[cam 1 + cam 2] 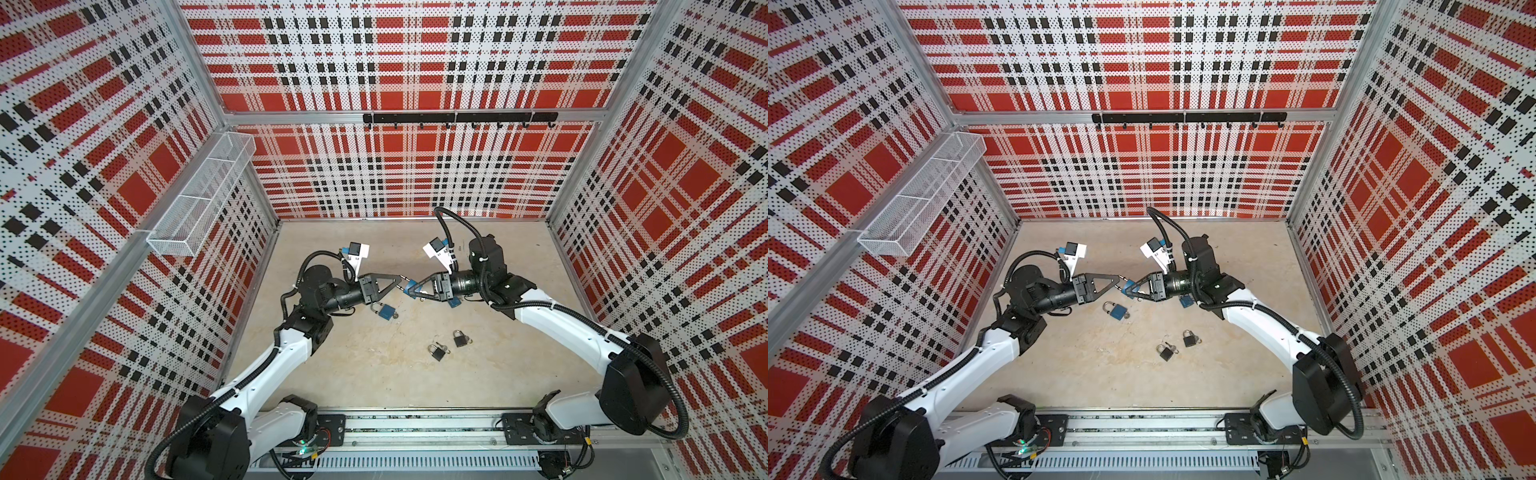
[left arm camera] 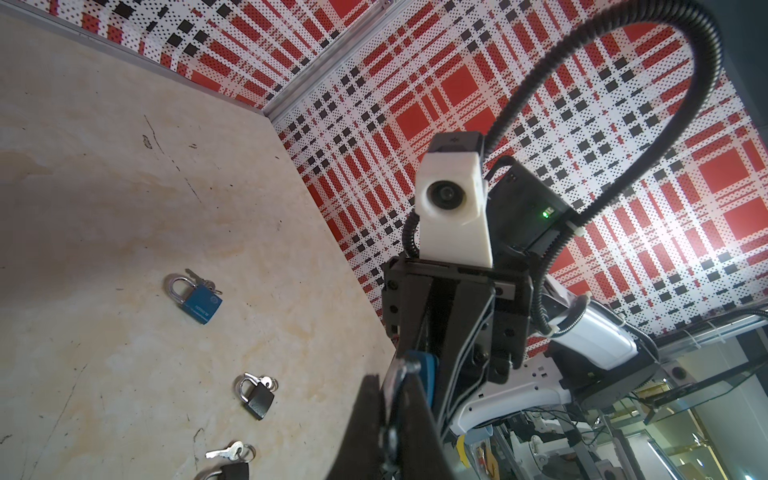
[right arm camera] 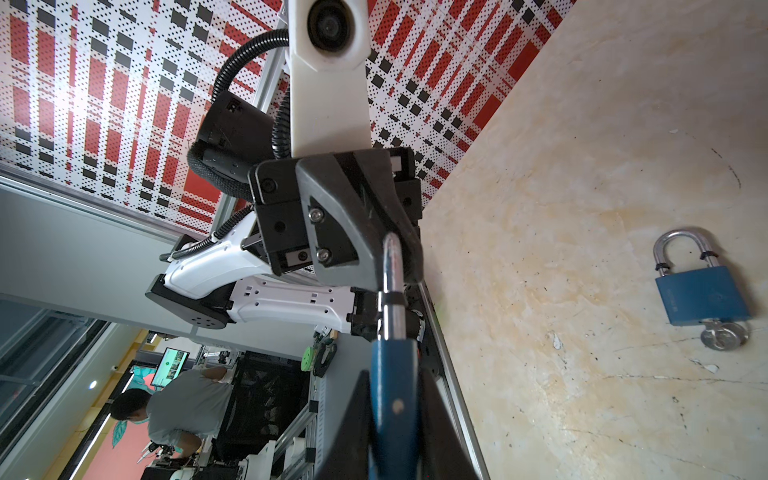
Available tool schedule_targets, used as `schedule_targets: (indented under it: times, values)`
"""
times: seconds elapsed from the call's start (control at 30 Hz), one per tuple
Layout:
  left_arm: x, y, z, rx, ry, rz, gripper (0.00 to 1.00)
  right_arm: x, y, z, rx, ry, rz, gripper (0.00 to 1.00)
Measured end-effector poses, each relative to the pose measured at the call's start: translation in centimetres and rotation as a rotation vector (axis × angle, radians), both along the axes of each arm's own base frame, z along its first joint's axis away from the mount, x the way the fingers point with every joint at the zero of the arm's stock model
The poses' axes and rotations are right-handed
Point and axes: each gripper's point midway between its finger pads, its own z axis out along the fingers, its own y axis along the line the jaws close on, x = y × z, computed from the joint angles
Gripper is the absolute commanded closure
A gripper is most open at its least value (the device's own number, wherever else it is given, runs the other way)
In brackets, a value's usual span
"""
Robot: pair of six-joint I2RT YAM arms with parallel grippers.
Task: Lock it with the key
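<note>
Both arms meet in the air above the middle of the table [image 1: 374, 382]. The right gripper [image 1: 411, 289] is clamped on the body of a blue padlock [image 3: 392, 386] and holds it clear of the surface, with the shackle [image 3: 392, 270] directed at the opposite arm. The left gripper [image 1: 400, 279] has its fingers pressed together on the top of that shackle, as the right wrist view shows. A dark band circles the shackle close to the padlock body. Whether a key sits in this padlock cannot be made out. On the table, near the left gripper in both top views, a second blue padlock [image 1: 386, 311] lies flat, with a ringed key [image 3: 723, 336] at the base of its body. Closer to the arm bases, two black padlocks [image 1: 437, 352] [image 1: 460, 339] lie near each other without touching. In the left wrist view a small key [image 2: 266, 381] lies at the shackle of one, and another key [image 2: 230, 453] lies just beside the other. A white wire basket [image 1: 199, 195] hangs on the left wall, and a black hook rail [image 1: 457, 118] runs along the back wall.
</note>
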Motion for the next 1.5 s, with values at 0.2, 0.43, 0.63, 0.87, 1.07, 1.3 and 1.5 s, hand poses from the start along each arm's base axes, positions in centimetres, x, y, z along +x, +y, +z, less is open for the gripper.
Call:
schedule_targets:
  times: [0.2, 0.43, 0.63, 0.87, 1.07, 1.3, 1.5]
  values:
    - [0.2, 0.0, -0.6, 0.004, 0.008, 0.019, 1.00, 0.4, 0.2, -0.6, 0.003, 0.031, 0.001, 1.00]
    - [0.4, -0.1, -0.7, 0.003, 0.005, 0.037, 1.00, 0.5, 0.2, -0.6, 0.004, 0.045, -0.002, 1.00]
    - [0.4, -0.5, -0.6, -0.001, 0.005, 0.077, 1.00, 0.6, 0.0, -0.6, 0.005, 0.046, -0.004, 1.00]
    - [0.3, -0.7, -0.3, -0.019, 0.008, 0.131, 1.00, 0.5, 0.0, -0.5, 0.009, 0.046, 0.005, 1.00]
    - [0.3, -0.6, 0.1, -0.031, -0.014, 0.144, 1.00, 0.4, 0.1, 0.3, 0.058, 0.063, 0.023, 1.00]
    - [0.6, -0.5, -0.1, -0.027, -0.014, 0.121, 1.00, 0.6, 0.3, 0.3, 0.086, 0.086, 0.023, 1.00]
    - [0.7, -0.7, -0.1, -0.025, -0.011, 0.111, 1.00, 0.8, 0.2, 0.0, 0.079, 0.075, 0.015, 1.00]
